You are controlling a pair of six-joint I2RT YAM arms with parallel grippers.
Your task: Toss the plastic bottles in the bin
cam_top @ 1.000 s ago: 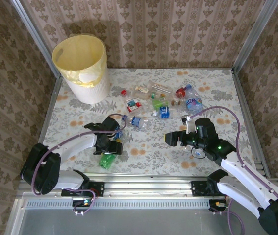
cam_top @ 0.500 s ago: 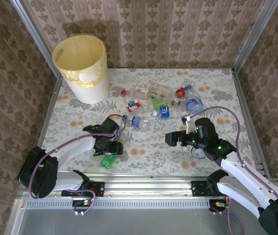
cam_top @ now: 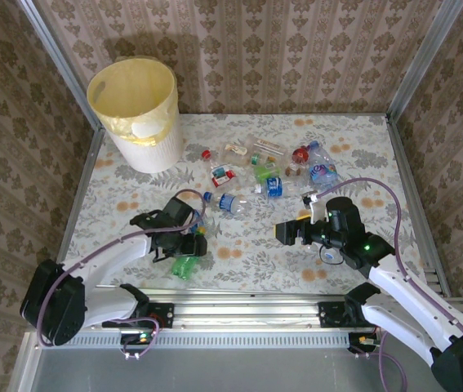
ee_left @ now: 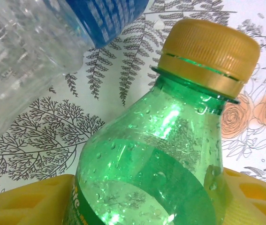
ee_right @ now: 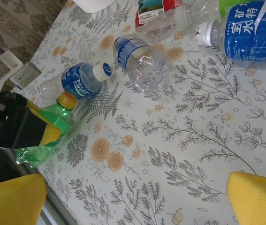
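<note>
My left gripper [cam_top: 184,245] is shut on a green plastic bottle [cam_top: 184,266] with an orange cap, low over the table near the front edge. In the left wrist view its yellow pads [ee_left: 29,201] press both sides of the green bottle [ee_left: 170,140]. A clear bottle with a blue label [ee_left: 25,51] lies just beyond it. My right gripper [cam_top: 292,231] hangs open over bare tablecloth, its yellow fingers [ee_right: 257,197] wide apart. The pale-yellow bin [cam_top: 153,151] stands at the far left corner. Several more bottles [cam_top: 264,167] lie scattered across the middle back.
The right wrist view takes in a crushed clear bottle [ee_right: 140,58], a small blue bottle [ee_right: 79,79] and a large blue-labelled one [ee_right: 247,28]. Patterned walls close in the table on three sides. A metal rail [cam_top: 239,294] runs along the front edge.
My left jaws have narrowed onto the green bottle, and the left arm's elbow has swung a little to the left. The right arm has stayed still.
</note>
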